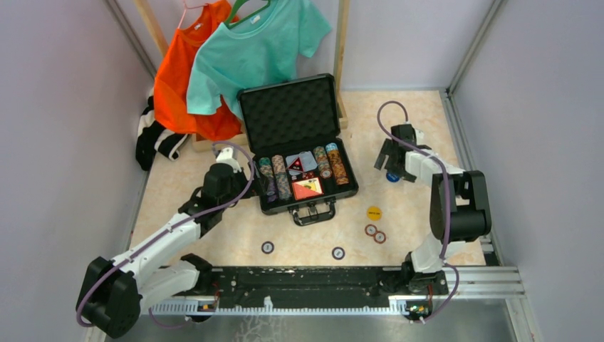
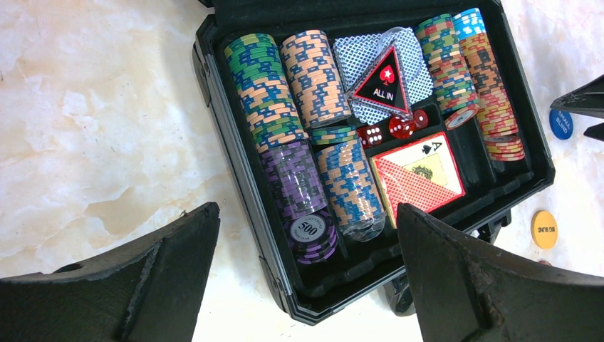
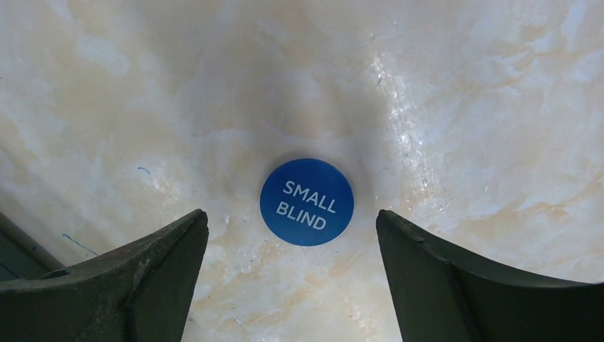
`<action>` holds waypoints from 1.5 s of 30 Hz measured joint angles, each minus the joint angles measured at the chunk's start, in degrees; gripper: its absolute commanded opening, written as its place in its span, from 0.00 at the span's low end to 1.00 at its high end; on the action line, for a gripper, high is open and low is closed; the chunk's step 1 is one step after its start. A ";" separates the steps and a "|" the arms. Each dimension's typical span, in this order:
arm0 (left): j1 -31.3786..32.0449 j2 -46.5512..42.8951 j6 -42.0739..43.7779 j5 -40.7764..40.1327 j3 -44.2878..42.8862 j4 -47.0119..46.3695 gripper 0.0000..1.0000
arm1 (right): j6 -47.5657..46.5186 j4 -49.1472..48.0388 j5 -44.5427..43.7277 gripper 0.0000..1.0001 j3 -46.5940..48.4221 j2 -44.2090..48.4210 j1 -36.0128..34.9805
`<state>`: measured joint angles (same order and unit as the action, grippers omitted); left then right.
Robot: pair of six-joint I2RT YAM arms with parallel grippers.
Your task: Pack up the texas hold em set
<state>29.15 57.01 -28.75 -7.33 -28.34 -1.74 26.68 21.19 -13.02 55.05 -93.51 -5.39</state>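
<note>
The black briefcase [image 1: 352,187] lies open mid-table, its foam-lined lid [image 1: 288,114] upright. Inside are rows of multicoloured poker chips [image 2: 313,78], the red-orange card box [image 2: 417,178], red dice [image 2: 370,135] and a triangular "ALL IN" marker [image 2: 384,78]. My left gripper [image 2: 306,214] stands open above the case's near left corner, holding nothing. A blue "SMALL BLIND" button [image 3: 306,201] lies flat on the table right of the case. My right gripper [image 3: 290,214] hovers open just over it, a finger to each side. A yellow button [image 1: 374,212] lies nearer.
Loose chips lie on the table in front of the case [image 1: 267,247], [image 1: 337,253], and a pair [image 1: 375,234] sits by the yellow button. Orange [image 1: 178,78] and teal [image 1: 249,50] T-shirts hang behind the lid. A black-and-white cloth [image 1: 153,139] lies at back left.
</note>
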 measured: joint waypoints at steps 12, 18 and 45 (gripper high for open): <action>0.00 -0.02 0.13 -0.15 0.00 0.00 0.98 | 0.42 -2.80 0.09 0.76 -0.09 -3.06 2.08; 0.00 -0.02 0.13 -0.17 0.00 0.00 0.98 | -0.02 -2.91 -0.20 0.75 -0.24 -3.04 2.14; 0.00 -0.04 0.11 0.57 0.02 0.02 0.98 | -1.79 -4.11 -2.45 0.66 -1.92 -2.14 -0.76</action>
<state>29.15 56.97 -28.64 -6.76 -28.32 -1.72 24.88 17.08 -15.46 53.12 -95.66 -6.15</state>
